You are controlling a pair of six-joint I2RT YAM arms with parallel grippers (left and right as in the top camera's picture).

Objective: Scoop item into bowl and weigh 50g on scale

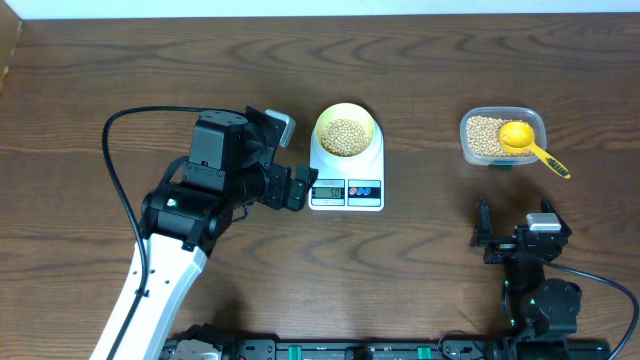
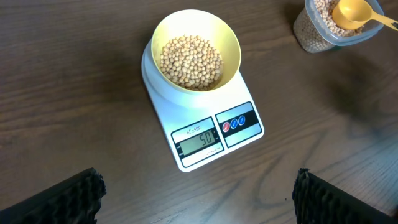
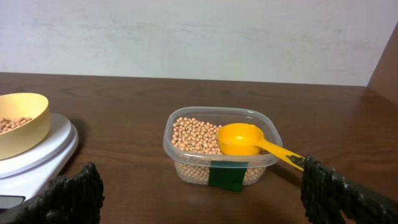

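Observation:
A pale yellow bowl (image 1: 346, 130) holding beige beans (image 1: 346, 136) sits on the white scale (image 1: 346, 188). In the left wrist view the bowl (image 2: 231, 46), the beans (image 2: 191, 61) and the scale (image 2: 214, 134) show clearly; the LCD reads 50. The bowl (image 3: 28, 130) and scale (image 3: 37, 155) also show at the left of the right wrist view. My left gripper (image 1: 298, 188) is open and empty, just left of the scale; its fingers frame bare table (image 2: 199, 199). My right gripper (image 1: 484, 232) is open and empty (image 3: 202, 193), near the front right.
A clear plastic tub (image 1: 478, 150) of beans stands at the back right with a bright yellow scoop (image 1: 525, 142) resting in it, handle pointing right. In the right wrist view the tub (image 3: 214, 168) carries a green tape patch and the scoop (image 3: 245, 140) lies on the beans.

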